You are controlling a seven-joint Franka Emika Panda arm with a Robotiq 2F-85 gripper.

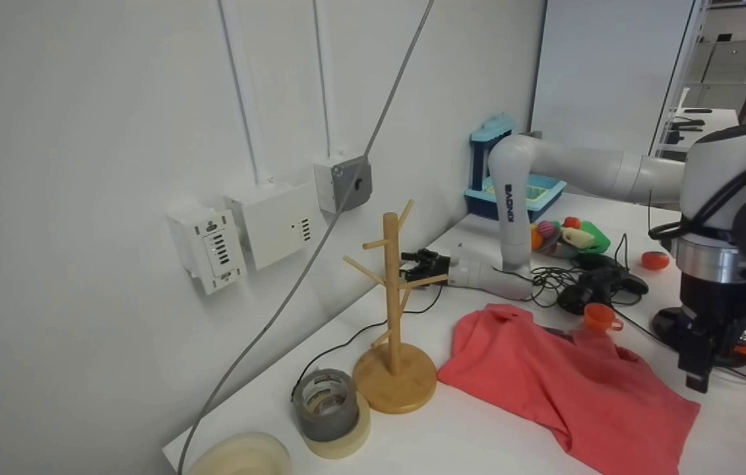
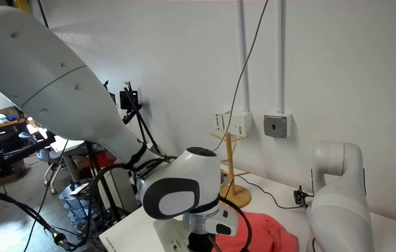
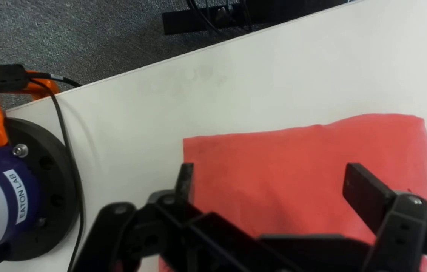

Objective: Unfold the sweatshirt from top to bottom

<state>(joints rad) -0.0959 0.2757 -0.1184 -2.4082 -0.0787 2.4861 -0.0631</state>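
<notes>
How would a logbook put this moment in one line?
Job: unfolding | Gripper: open, holding nothing | Sweatshirt: creased, on table | Mug tree: upright

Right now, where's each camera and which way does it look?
Wrist view: on the robot's wrist, facing down at the sweatshirt; open end effector shows.
An exterior view: above the table end by the mug tree, looking along the wall; wrist and end effector show.
An exterior view: beside the robot's arm, facing the wall; arm and wrist show large.
Both exterior views share mug tree, wall and sweatshirt.
</notes>
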